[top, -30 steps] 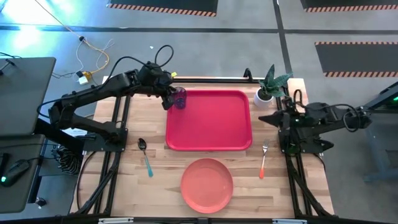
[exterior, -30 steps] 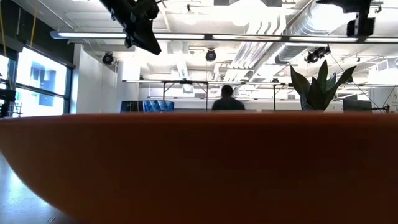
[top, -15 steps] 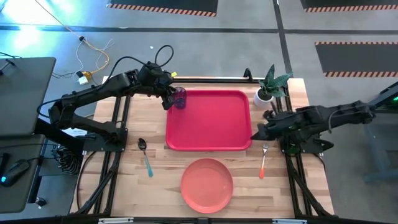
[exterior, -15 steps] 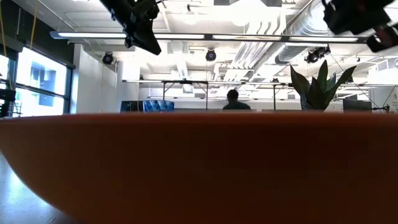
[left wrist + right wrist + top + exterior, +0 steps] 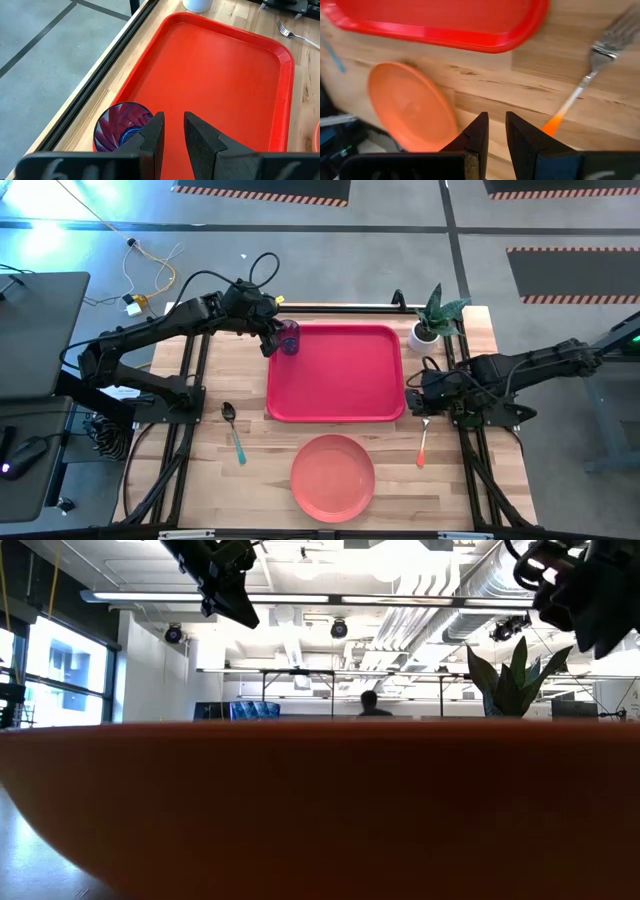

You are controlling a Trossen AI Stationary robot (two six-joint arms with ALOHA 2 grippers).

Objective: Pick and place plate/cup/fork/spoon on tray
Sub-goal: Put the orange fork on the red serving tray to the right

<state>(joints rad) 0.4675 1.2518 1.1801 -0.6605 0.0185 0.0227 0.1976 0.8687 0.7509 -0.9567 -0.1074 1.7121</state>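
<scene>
The cup (image 5: 122, 125) stands at the tray (image 5: 336, 406)'s far left corner, and the left gripper (image 5: 172, 132) hangs higher up beside it, its fingers a narrow gap apart and holding nothing. The rest is not done yet. The plate (image 5: 333, 476), the spoon (image 5: 234, 432) and the fork (image 5: 590, 75) lie on the table outside the tray. The right gripper (image 5: 496, 131) hangs above the wood, the fork just beside its fingertips, its fingers a narrow gap apart and holding nothing. A potted plant (image 5: 434, 320) stands behind the right gripper, clear of the tray.

Blue cup (image 5: 290, 338) upright at red tray's (image 5: 340, 375) far-left corner.
</scene>
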